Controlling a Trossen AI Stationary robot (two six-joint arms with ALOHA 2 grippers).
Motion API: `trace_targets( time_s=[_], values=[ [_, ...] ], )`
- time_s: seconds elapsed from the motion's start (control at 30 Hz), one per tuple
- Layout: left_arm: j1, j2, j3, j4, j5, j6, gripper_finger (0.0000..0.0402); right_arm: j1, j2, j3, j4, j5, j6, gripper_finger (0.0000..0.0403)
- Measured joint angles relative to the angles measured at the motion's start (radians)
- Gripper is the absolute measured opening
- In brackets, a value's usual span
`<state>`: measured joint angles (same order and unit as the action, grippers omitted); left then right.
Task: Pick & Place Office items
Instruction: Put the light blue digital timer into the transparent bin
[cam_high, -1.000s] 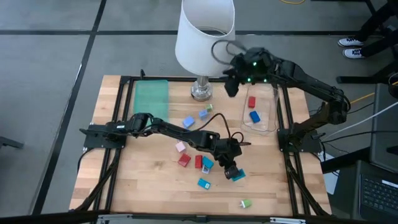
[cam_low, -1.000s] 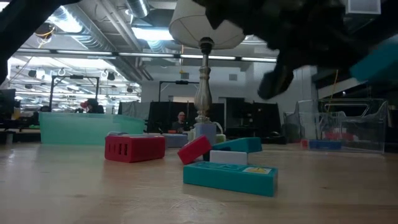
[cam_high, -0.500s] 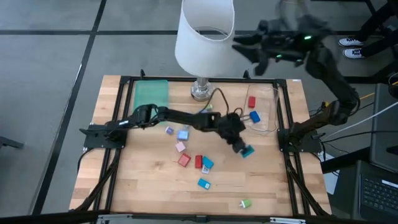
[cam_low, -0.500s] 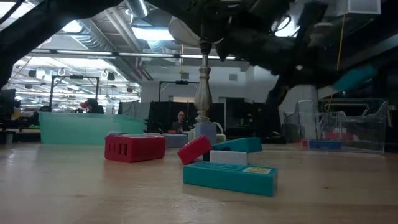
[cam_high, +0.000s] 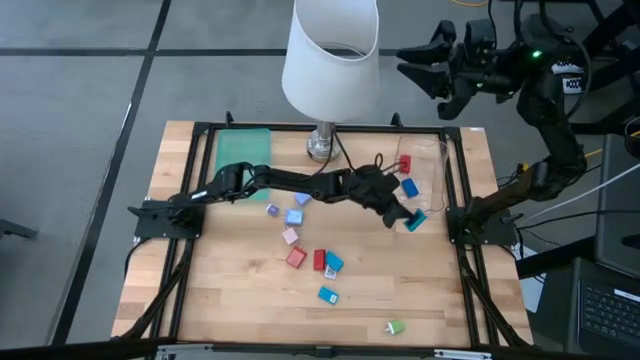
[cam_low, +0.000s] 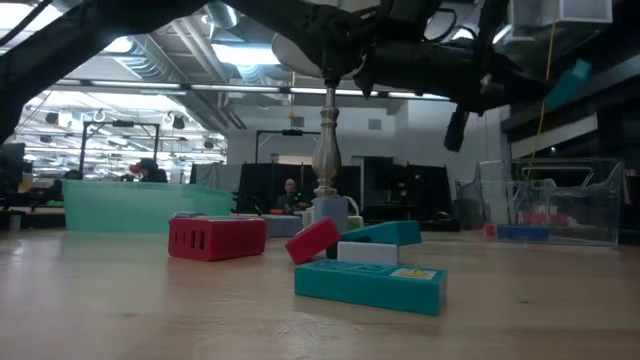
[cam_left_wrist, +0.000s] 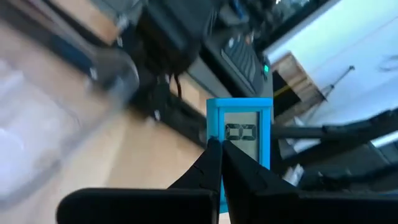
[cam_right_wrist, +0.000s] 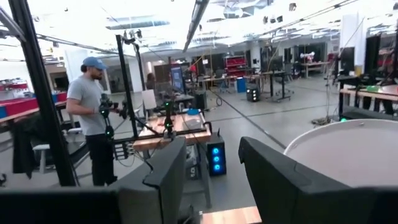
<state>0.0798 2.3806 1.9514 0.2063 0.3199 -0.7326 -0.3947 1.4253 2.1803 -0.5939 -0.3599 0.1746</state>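
Left gripper: center-right of high view, pinching a blue item beside the clear bin.
Right gripper: upper right, off table, fingers spread, holding nothing.
Loose items: mid-table.

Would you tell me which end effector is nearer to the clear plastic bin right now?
Left. The left end effector, shut on a teal block, hangs beside the clear plastic bin. The right end effector is open, raised beyond the table's far edge.
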Motion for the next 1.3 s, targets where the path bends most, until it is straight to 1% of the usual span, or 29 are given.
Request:
trace_targets(
  time_s=[0.07, 0.17, 0.27, 0.43, 0.5, 0.57, 0.8, 1.0, 1.13, 1.3],
  values=[
    [0.008, 0.0, 0.002, 0.04, -0.031, 0.02, 0.0002, 0.008, 0.004, 0.0, -0.014, 0.0, 0.004, 0.0164],
    [0.017, 0.0, 0.031, 0.036, -0.103, 0.079, 0.0002, 0.018, 0.01, 0.0, -0.015, 0.0, 0.016, 0.0164],
    [0.03, 0.0, 0.042, 0.001, -0.171, 0.132, 0.0002, 0.022, 0.01, 0.0, -0.012, 0.0, 0.027, 0.0164],
    [0.068, 0.0, 0.041, -0.082, -0.205, 0.18, 0.0002, 0.036, 0.01, 0.0, -0.012, 0.001, 0.028, 0.0164],
    [0.079, 0.0, 0.041, -0.114, -0.236, 0.211, 0.0002, 0.041, 0.01, 0.0, -0.012, 0.001, 0.033, 0.0164],
    [0.086, 0.001, 0.041, -0.113, -0.247, 0.236, 0.0002, 0.046, 0.01, 0.0, -0.012, 0.004, 0.036, 0.0164],
    [0.102, 0.001, 0.041, -0.105, -0.237, 0.246, 0.0002, 0.064, 0.01, 0.0, -0.012, 0.004, 0.04, 0.0164],
    [0.092, 0.001, 0.041, -0.095, -0.235, 0.284, 0.0003, 0.065, 0.01, 0.0, -0.012, 0.004, 0.041, 0.0164],
    [0.084, 0.001, 0.041, -0.08, -0.234, 0.299, 0.0024, 0.065, 0.01, -0.001, -0.012, 0.003, 0.038, 0.0164],
    [0.083, 0.001, 0.041, -0.046, -0.27, 0.298, 0.0076, 0.065, 0.01, -0.001, -0.012, -0.017, 0.038, 0.0164]
  ],
)
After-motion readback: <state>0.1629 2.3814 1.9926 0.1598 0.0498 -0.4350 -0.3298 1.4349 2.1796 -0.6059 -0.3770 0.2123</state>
